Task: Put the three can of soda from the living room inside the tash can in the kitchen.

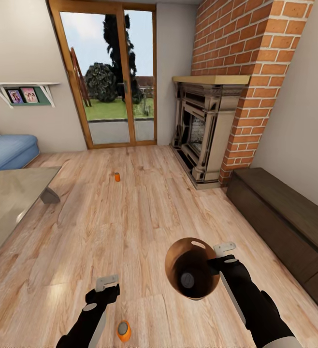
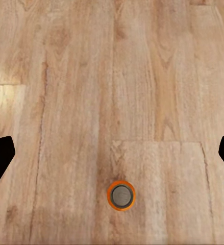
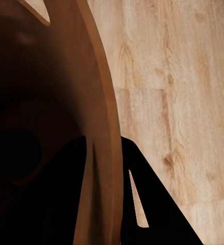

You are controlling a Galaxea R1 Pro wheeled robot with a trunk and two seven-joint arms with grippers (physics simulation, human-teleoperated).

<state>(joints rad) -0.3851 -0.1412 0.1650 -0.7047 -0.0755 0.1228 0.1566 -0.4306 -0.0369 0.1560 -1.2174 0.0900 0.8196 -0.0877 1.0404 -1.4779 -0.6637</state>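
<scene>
A living room with a wood plank floor [image 1: 144, 217]. Low in the frame, right of centre, the right gripper [image 1: 216, 263] is clamped on the rim of a round brown bin [image 1: 178, 256], one finger inside the wall and one outside. One soda can [image 1: 187, 279] lies in the bin's bottom. The left gripper [image 1: 107, 286], lower left, hangs spread wide with nothing between its fingers. A second can [image 1: 123, 331] stands on the floor at the bottom edge. A third can [image 1: 117, 177] sits mid-frame, towards the glass doors [image 1: 108, 72]. Blue sofa [image 1: 7, 147] at left, brick fireplace [image 1: 202, 128] at right.
</scene>
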